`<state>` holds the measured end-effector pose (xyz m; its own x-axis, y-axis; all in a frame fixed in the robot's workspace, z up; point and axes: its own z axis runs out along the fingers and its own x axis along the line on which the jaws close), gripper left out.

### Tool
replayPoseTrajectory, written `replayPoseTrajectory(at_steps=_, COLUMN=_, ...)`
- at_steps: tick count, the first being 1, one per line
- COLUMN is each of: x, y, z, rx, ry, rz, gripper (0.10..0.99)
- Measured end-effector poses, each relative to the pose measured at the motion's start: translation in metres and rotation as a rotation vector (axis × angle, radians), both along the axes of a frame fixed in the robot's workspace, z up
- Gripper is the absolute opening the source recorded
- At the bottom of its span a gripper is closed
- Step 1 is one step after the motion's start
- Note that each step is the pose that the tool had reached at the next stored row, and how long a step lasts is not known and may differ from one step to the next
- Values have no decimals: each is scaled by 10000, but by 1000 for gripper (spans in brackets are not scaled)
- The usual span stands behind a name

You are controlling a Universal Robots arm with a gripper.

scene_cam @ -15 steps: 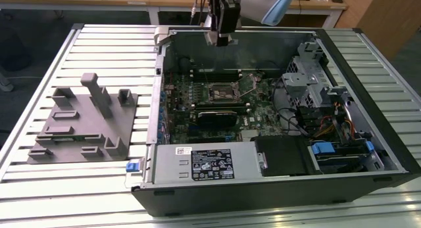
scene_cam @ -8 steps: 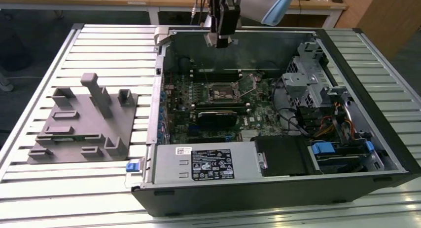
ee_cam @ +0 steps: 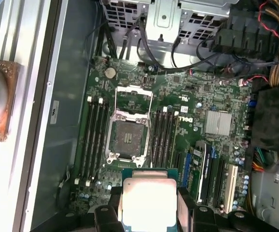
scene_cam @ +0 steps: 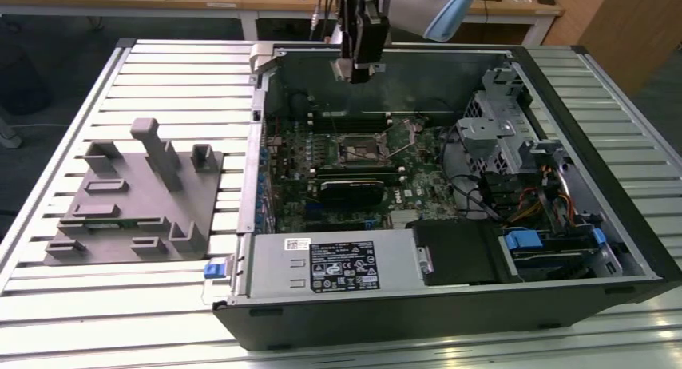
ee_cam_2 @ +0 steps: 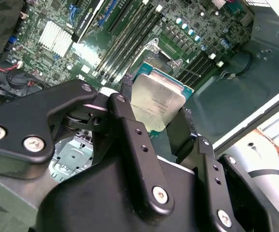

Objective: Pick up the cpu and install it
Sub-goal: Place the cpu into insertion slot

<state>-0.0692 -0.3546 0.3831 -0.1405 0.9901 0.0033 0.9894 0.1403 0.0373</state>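
Note:
My gripper (ee_cam_2: 156,102) is shut on the cpu (ee_cam_2: 155,110), a small flat square chip with a silver-grey top and a pale edge. One black finger (ee_cam_2: 128,89) presses on each of two opposite sides. In the first wrist view the cpu (ee_cam: 149,198) hangs between the fingers (ee_cam: 184,203), above the green motherboard and a short way off the socket (ee_cam: 127,136). The socket's metal frame is swung open and its pin field is bare. In the exterior view the gripper (scene_cam: 357,72) hovers over the far side of the open computer case, higher than the socket (scene_cam: 358,152).
A grey tray (scene_cam: 139,201) of plastic blocks lies on the slatted table at the exterior view's left. Inside the case are a power supply (scene_cam: 331,261), a drive cage (scene_cam: 506,121), loose cables (scene_cam: 533,205) and memory slots (ee_cam: 95,135) beside the socket.

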Motion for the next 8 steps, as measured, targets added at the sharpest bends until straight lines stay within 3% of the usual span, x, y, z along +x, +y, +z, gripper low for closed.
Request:
replayPoseTrajectory(at_steps=2, x=9, y=11, z=-36, rx=0, ry=8, rz=25, gripper=537)
replayPoseTrajectory(at_steps=8, x=53, y=74, z=-146, rx=1, ry=112, rz=-97, gripper=537)
